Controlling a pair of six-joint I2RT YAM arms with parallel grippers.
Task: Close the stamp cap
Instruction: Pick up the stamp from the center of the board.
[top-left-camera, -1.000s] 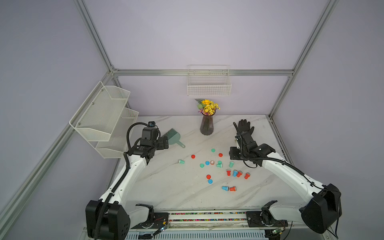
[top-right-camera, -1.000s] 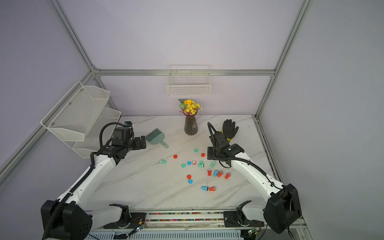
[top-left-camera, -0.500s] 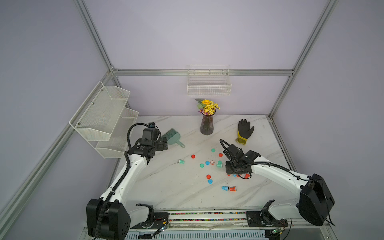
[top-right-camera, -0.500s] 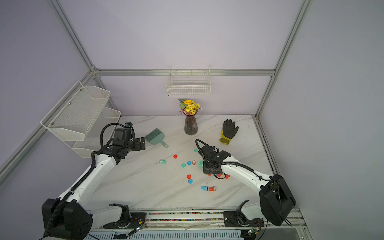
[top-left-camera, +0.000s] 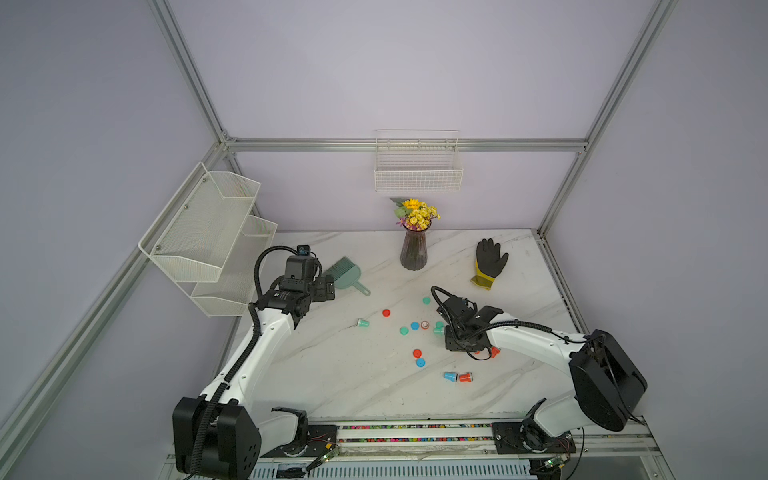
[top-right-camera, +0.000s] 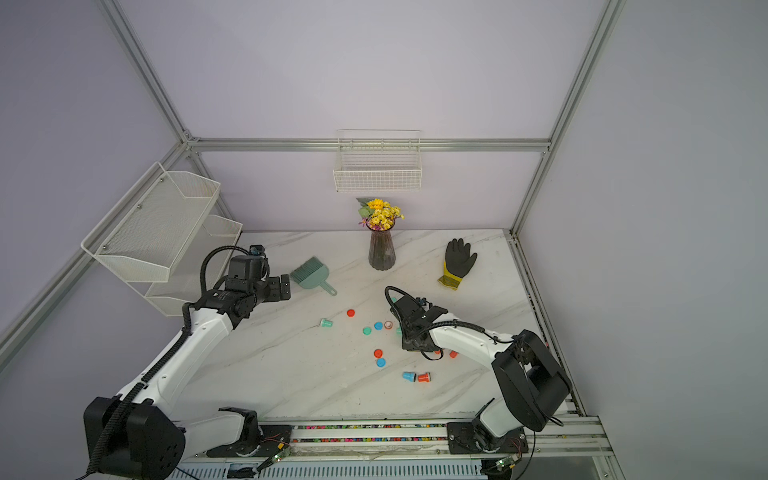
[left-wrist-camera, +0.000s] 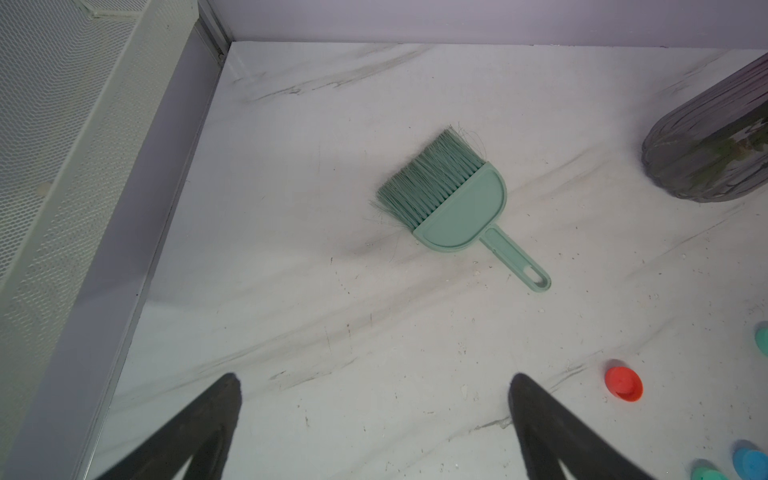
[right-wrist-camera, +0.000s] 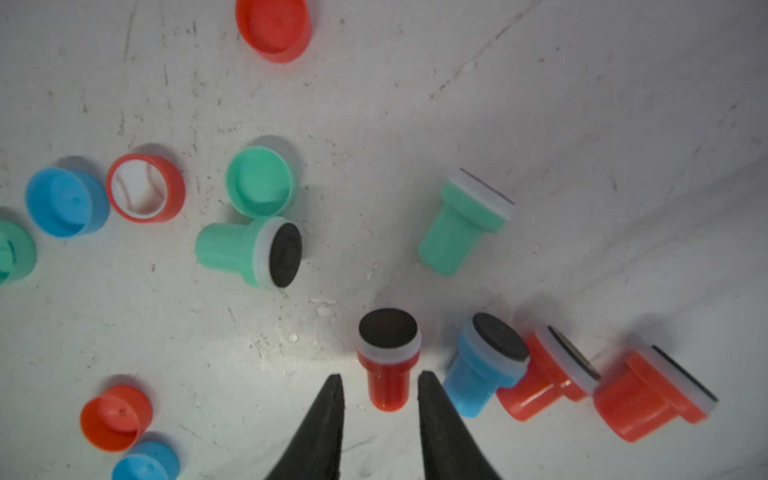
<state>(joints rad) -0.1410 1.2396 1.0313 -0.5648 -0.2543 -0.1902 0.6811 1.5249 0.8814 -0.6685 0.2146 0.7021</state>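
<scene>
Just beside blue stamp (right-wrist-camera: 486, 361), R gripper (right-wrist-camera: 380, 376) straddles red stamp (right-wrist-camera: 388, 357), fingers (right-wrist-camera: 324, 424) apart, prob not touching yet; L gripper (left-wrist-camera: 374, 382) spread wide. Next: pinch, fetch red cap (right-wrist-camera: 116, 417).

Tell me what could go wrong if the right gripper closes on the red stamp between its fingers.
1. The red stamp lies on its side; an uneven squeeze by the right gripper may roll it.
2. The blue stamp lies close beside it; a finger could catch it.
3. A red cap lies apart from it, so a loose grip might slip on the way.
</scene>
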